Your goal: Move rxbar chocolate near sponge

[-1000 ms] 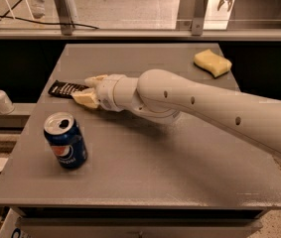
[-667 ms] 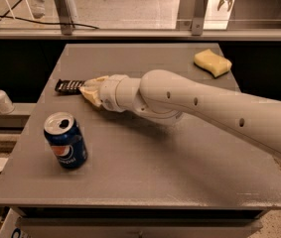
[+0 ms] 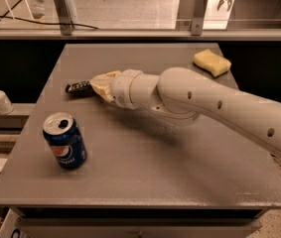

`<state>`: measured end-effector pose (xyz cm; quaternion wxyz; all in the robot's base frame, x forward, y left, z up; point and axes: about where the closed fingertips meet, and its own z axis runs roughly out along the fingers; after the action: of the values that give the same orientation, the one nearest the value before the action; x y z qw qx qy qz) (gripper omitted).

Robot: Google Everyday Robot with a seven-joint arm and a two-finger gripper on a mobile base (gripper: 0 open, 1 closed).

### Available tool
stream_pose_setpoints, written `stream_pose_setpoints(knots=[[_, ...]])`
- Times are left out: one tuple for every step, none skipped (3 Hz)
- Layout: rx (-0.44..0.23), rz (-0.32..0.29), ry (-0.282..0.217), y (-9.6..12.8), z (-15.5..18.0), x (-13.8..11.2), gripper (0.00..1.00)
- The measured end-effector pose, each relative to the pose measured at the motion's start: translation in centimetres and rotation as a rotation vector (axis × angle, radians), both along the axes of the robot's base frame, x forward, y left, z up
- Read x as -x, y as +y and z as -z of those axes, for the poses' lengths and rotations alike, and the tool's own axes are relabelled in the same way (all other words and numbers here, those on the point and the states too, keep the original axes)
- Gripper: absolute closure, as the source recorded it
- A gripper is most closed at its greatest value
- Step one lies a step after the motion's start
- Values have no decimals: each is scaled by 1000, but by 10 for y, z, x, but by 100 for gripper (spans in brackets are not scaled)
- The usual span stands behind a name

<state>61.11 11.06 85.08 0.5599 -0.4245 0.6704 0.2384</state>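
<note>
While pincer (image 3: 96,86) holds rxbar chocolate (image 3: 78,87), left of table (image 3: 145,182), sponge (image 3: 212,63) well apart.

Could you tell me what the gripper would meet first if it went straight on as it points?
The cream gripper, low over the grey table, points at the flat black-wrapped snack bar held at its tip; that comes first, and they already touch.

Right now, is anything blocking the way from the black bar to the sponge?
No object does. The gripper is at the right end of the bar, and only the robot's own arm lies over the table toward the sponge. The can stands aside, nearer the camera.
</note>
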Motion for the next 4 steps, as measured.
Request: stream_pose_setpoints(knots=[[-1,43,-30,-33,-14,5,100],[11,115,-39,-78,-18,10,100],[26,195,-41,-126,-19,16,100],[40,281,-33,-173,-18,20,100]])
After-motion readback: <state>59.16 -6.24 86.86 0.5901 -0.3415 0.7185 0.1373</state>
